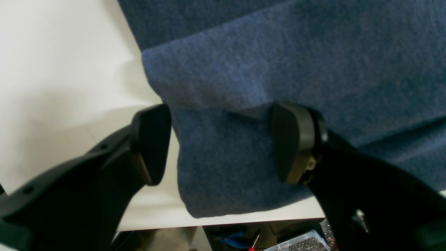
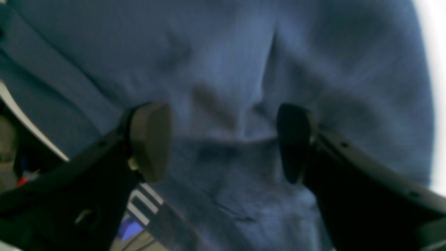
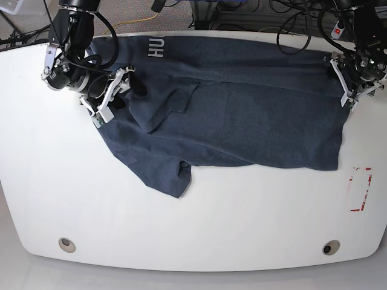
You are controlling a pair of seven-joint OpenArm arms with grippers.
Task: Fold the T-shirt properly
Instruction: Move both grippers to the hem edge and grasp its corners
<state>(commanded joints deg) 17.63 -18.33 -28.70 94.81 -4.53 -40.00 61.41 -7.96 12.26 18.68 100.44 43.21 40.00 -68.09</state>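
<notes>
The T-shirt lies spread across the far half of my white table, a dark slate-blue knit with a soft heathered grain. One part is doubled over another, so a rounded folded edge shows in my left wrist view, where a lower flap reaches close to the table's edge. White block letters "HU" sit near the far hem. A short sleeve juts toward the near side as a blunt tongue, and a second triangular flap lies creased over the middle of the cloth.

My left gripper hangs over the shirt's end at the table's edge. Its jaws stand wide apart, matte black with smooth rounded pads; one pad sits over the fold line, the other is over bare table, and nothing is held between them.

My right gripper is over the other end of the shirt, jaws likewise parted above wrinkled, softly puckered fabric. That view is blurred, so I cannot tell whether the pads touch the cloth.

A red-outlined rectangle marks the table near my left side.
</notes>
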